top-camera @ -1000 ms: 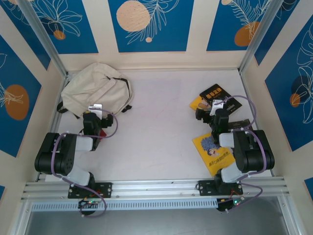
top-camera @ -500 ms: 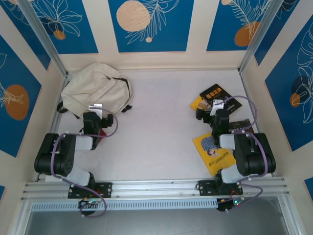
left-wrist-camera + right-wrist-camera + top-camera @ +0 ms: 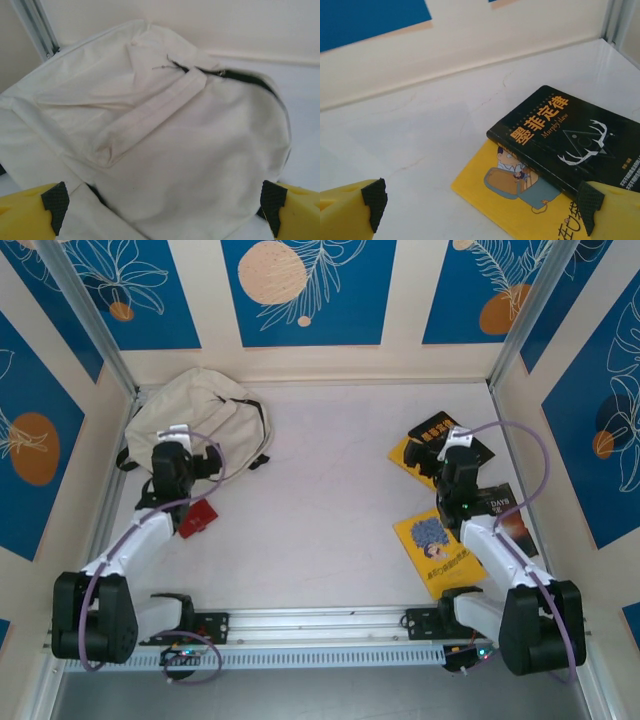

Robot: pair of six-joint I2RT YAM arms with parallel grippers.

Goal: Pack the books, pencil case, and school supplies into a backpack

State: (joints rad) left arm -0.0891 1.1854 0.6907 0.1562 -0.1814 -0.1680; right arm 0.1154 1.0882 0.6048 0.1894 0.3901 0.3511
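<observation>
Both arms have just lifted their grippers.
The left gripper (image 3: 164, 200), wide open and empty, now hangs over the flat backpack (image 3: 195, 410) in the far left corner. The right gripper (image 3: 482, 200), open and empty too, faces the black book (image 3: 565, 132) on a yellow book (image 3: 495, 192). Nothing looks packed yet.

"Murphy's law" on black book (image 3: 565, 142)

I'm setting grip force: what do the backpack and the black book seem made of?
The backpack looks like soft matte cloth, probably canvas: it creases and slumps. The black book looks like paper with a smooth, faintly sheened card cover: thin, flat, printed lettering.
</observation>
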